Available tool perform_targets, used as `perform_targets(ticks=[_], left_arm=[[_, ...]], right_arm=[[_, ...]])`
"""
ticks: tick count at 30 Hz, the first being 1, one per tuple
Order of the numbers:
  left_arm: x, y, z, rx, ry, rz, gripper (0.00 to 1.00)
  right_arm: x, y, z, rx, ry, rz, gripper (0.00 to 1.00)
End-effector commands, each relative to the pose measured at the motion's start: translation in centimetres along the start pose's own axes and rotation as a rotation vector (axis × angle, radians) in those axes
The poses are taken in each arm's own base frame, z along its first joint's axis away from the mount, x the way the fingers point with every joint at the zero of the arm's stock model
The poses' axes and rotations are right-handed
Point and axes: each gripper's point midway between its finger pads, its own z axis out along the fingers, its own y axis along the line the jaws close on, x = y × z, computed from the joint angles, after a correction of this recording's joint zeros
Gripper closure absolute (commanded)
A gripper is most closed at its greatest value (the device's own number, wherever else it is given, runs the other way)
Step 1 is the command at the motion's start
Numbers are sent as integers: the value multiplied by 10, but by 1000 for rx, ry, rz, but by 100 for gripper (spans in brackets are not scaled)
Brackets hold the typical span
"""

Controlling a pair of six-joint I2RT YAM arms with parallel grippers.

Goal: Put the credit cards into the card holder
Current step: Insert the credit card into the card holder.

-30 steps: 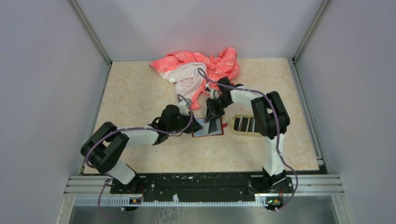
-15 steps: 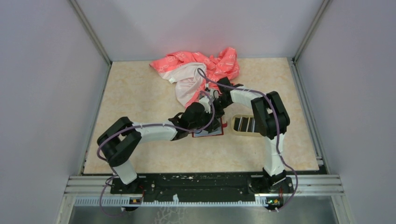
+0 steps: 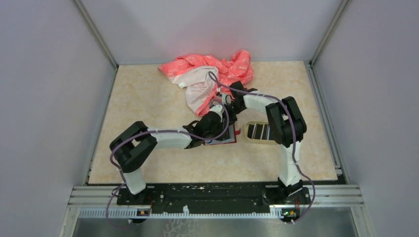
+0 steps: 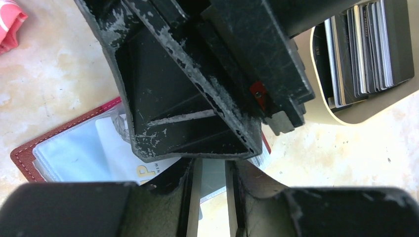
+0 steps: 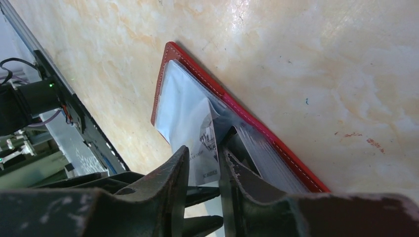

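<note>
The dark red card holder [image 3: 229,140] lies open on the table, its clear pockets up; it also shows in the left wrist view [image 4: 69,155] and the right wrist view [image 5: 184,96]. A white printed insert [image 5: 206,143] sits in a lifted pocket. Black credit cards [image 3: 258,131] stand in the oval beige tray [image 3: 247,133], also seen in the left wrist view [image 4: 368,47]. My right gripper [image 5: 203,170] is slightly open over the lifted pocket. My left gripper [image 4: 213,197] is slightly open at the holder's edge, right under the right gripper. No card shows in either gripper.
A pink-and-white cloth [image 3: 207,74] lies bunched at the back, just behind the right wrist. The tray's wall [image 4: 360,111] stands close to the right of the holder. Grey walls enclose the table on three sides.
My left arm has reached right and forward from beside the holder until its gripper sits over the holder, under the right gripper. The right arm has barely moved.
</note>
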Motion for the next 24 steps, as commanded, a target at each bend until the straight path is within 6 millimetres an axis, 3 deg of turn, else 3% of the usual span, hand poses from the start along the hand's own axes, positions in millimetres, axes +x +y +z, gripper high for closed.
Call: perform_targets(ticks=[1,5,12,18,24], left_arm=[[4,24,8,-111,5,4,70],[7,28,9,-134,6,-8,70],[5,36,11,-183,3,-13,70],[7,49,6,-242,-1,-24,68],[7,61,-2,-272,-7,-40,66]], right_arm=[[7,-23,-5,118,37,-44,67],[0,-22,-16,149,5,-81,62],[-6,-19,-30,169,-26,-96,60],[-16,-16,-58,165,-96,-171,61],[-21,3,-84,102,-187,-261,61]])
